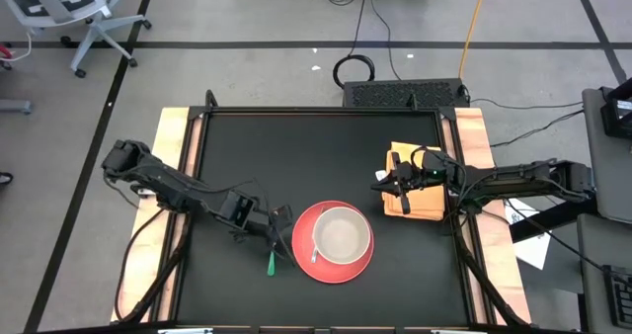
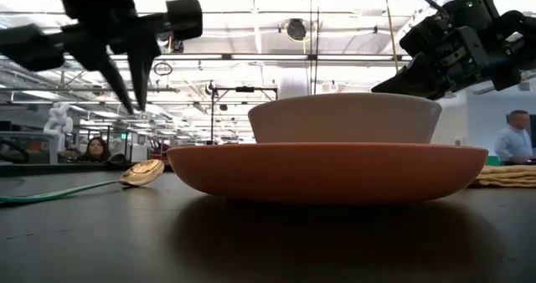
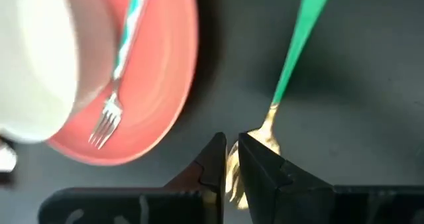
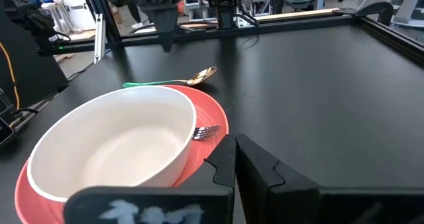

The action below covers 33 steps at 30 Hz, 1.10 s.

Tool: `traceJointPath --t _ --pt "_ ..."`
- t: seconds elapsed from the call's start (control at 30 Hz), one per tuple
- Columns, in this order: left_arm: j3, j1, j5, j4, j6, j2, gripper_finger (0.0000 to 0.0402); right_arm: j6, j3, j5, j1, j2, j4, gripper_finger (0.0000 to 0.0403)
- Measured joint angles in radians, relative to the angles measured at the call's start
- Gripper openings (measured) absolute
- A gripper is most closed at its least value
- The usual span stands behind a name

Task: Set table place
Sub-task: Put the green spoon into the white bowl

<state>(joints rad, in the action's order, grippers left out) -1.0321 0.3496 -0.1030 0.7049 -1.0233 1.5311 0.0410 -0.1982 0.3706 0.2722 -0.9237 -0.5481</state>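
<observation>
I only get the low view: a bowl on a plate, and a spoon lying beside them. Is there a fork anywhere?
Observer: Yes, a fork lies on the plate beside the bowl.
Operator: And the yellow thing at the edge of my picture?
Observer: A folded cloth on the table's right side, with the right gripper above its plate-side edge.
Operator: Where's the left gripper?
Observer: The left gripper hangs over the spoon's gold end, empty.
</observation>
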Motion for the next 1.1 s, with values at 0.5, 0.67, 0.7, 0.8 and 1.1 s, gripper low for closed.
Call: traceJointPath --t 0.5,0.67,0.7,0.8,1.1 --pt "0.000 0.060 -0.022 -0.011 -0.076 0.119 0.0047 0.022 0.000 -0.002 0.000 0.000 0.000 0.0000" --pt "0.000 0.060 -0.029 -0.032 -0.048 0.119 0.0047 0.022 0.000 -0.002 0.000 0.000 -0.001 0.0000" --pt "0.000 0.060 -0.030 -0.032 -0.043 0.119 0.0047 0.022 0.000 -0.002 0.000 0.000 0.000 0.0000" --pt "0.000 0.060 -0.031 -0.034 -0.044 0.119 0.0047 0.022 0.000 -0.002 0.000 0.000 0.000 0.0000" --pt "0.000 0.060 -0.065 -0.036 -0.018 0.119 0.0047 0.026 0.000 -0.002 0.000 0.000 0.000 0.0000"
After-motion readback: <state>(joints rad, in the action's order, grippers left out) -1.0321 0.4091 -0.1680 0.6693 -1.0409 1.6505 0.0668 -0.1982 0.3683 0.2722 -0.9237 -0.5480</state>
